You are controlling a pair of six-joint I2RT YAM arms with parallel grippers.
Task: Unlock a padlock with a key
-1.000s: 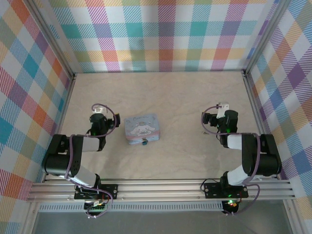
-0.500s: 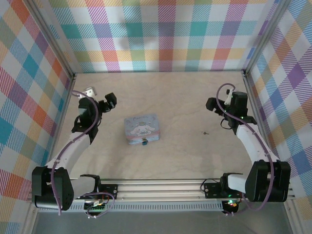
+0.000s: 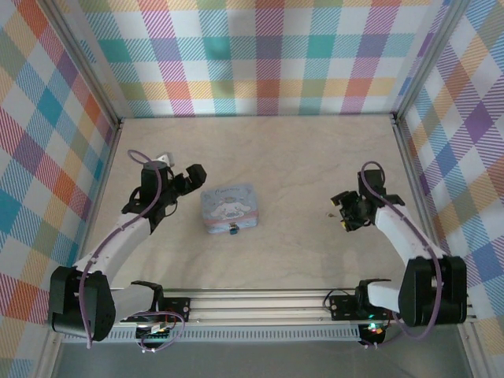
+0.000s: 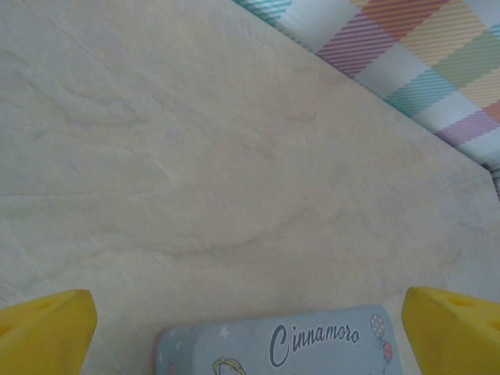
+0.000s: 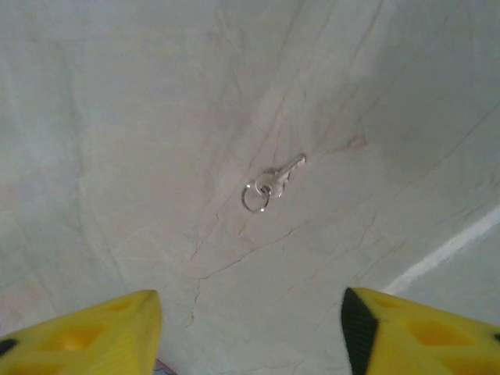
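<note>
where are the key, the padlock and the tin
key [image 5: 276, 179]: right wrist view, middle of the key
padlock [image 3: 233, 230]: top external view, its dark body
tin [image 3: 228, 205]: top external view, middle of lid

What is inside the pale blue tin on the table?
Nothing inside the tin can be seen: its printed lid covers it. A small dark padlock sits at its near edge.
</note>
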